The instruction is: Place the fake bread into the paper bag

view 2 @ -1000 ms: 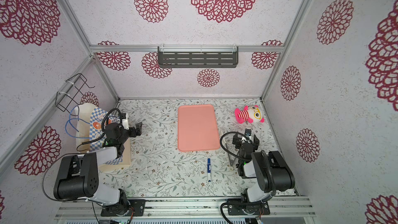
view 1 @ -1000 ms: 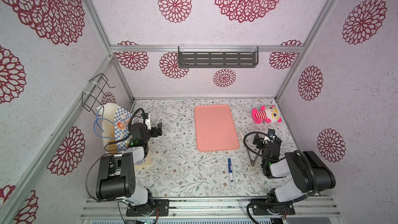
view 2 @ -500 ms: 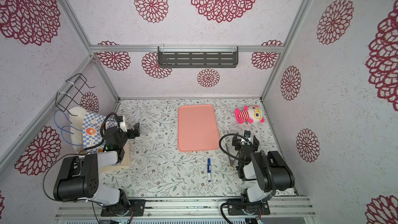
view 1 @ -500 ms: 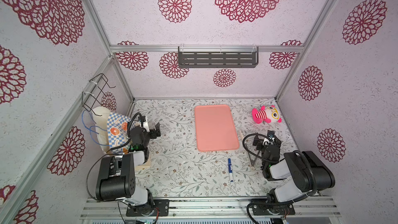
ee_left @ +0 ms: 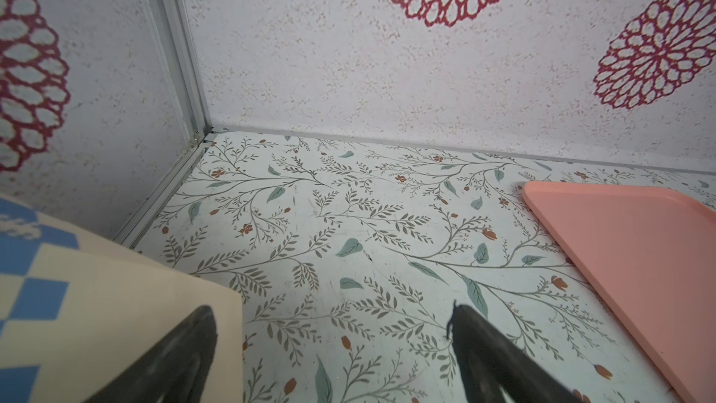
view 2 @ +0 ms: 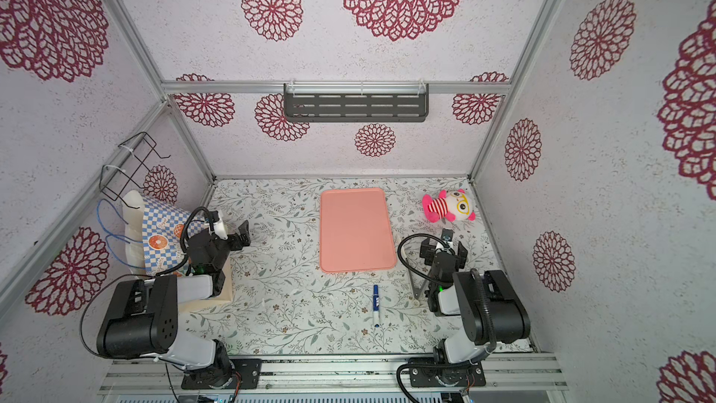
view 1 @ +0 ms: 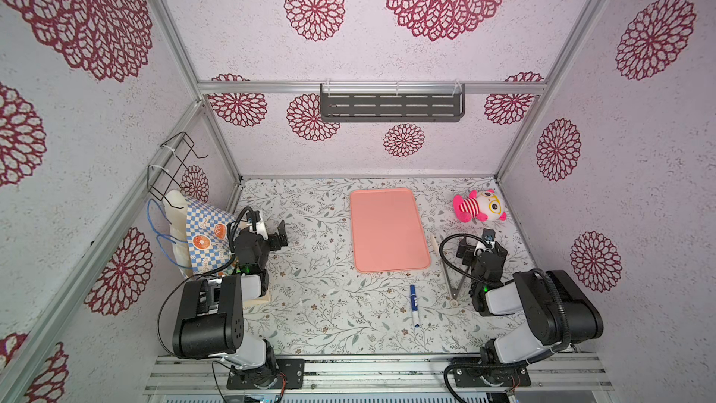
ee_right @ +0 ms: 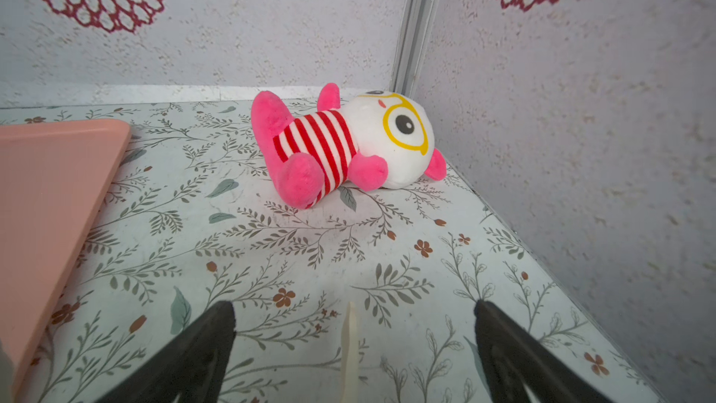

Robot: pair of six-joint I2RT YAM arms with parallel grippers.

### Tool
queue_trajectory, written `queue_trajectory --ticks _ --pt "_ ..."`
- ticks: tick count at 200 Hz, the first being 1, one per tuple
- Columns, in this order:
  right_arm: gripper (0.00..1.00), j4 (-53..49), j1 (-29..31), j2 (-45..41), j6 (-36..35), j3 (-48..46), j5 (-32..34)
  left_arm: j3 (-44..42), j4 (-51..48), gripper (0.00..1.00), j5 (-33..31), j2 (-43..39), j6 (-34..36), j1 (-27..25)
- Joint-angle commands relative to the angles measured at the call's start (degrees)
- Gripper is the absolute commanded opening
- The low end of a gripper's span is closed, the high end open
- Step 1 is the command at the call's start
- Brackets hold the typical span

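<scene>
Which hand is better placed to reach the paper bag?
Left: the left hand stands open beside the paper bag; the right hand, also open, is across the table by the plush toy.

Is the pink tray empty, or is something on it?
Empty. In both top views the pink tray shows only its bare flat surface, with nothing lying on it.

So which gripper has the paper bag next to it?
The left gripper: the paper bag sits right beside it. The right gripper faces the plush toy, across the table from the bag.
</scene>
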Motion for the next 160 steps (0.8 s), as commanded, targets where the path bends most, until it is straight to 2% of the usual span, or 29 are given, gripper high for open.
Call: queue_trajectory --ticks 1,17,74,101,112,126,160 --pt "0.99 4.42 0.01 -0.75 0.68 -0.92 0.27 -1.29 0.78 0.98 -1.48 1.05 0.3 0.52" --pt "0.99 -1.98 -0.79 -0.93 2.59 2.09 0.43 -1.47 0.86 0.97 -1.5 1.0 0.29 0.52" --pt "0.99 3.26 -0.03 -0.83 1.01 -0.33 0.9 -1.31 0.78 0.97 -1.81 1.0 0.46 0.38" --pt "0.99 1.71 0.18 -0.94 0.7 0.41 0.8 -1.34 0.78 0.98 -1.99 1.09 0.37 0.32" --pt "0.99 0.05 -0.02 -0.49 0.74 1.58 -0.54 -1.32 0.77 0.98 -1.99 1.09 0.37 0.34" --pt "0.99 -3.54 -3.18 -1.17 2.48 2.6 -7.07 -1.21 0.66 0.98 -2.0 1.18 0.35 0.29" --pt "0.99 -2.03 -2.62 -1.38 1.46 1.86 -7.0 -1.43 0.81 0.97 -2.09 1.05 0.46 0.23"
